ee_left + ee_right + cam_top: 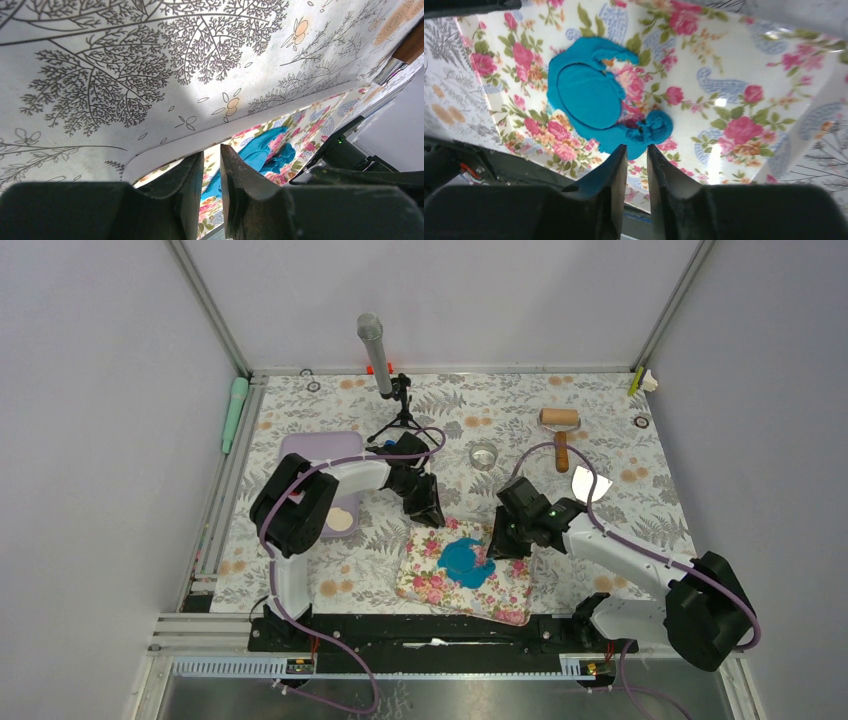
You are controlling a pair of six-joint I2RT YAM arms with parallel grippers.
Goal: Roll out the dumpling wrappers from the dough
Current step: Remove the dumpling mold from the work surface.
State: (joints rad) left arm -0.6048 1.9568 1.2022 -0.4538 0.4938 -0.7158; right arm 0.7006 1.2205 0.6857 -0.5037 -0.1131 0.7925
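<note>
at the middle of the desk's near edge lies a flowered mat (505,595), turned a little askew. on it sits the blue dough (466,559), pressed into a flat ragged sheet toward the mat's far half. the right wrist view shows the dough (574,55) more closely. a round disc of dough (589,95) is outlined inside the sheet with a clean edge and ragged dough around it. a small crumpled lump (656,127) touches the sheet's rim on the side nearest that camera.

the left fingers (430,512) hang at the mat's far left corner, and whether they touch it cannot be told. in their own view the left fingers (190,185) stand narrow, only a slit between them, holding nothing, with the mat's edge just ahead. the right fingers (503,543) are low over the right side of the dough. from the wrist the right fingers (611,175) are likewise narrow and hold nothing, the lump just beyond their tips.

toward the far right corner a wooden roller (560,426) lies on the desk. a shiny scraper (590,484) is nearer than it, and a clear round cup (483,455) sits toward the middle. near the left edge is a lilac tray (318,452) with a pale disc (342,520) on it. a microphone (372,340) on a small tripod stands by the far edge.
</note>
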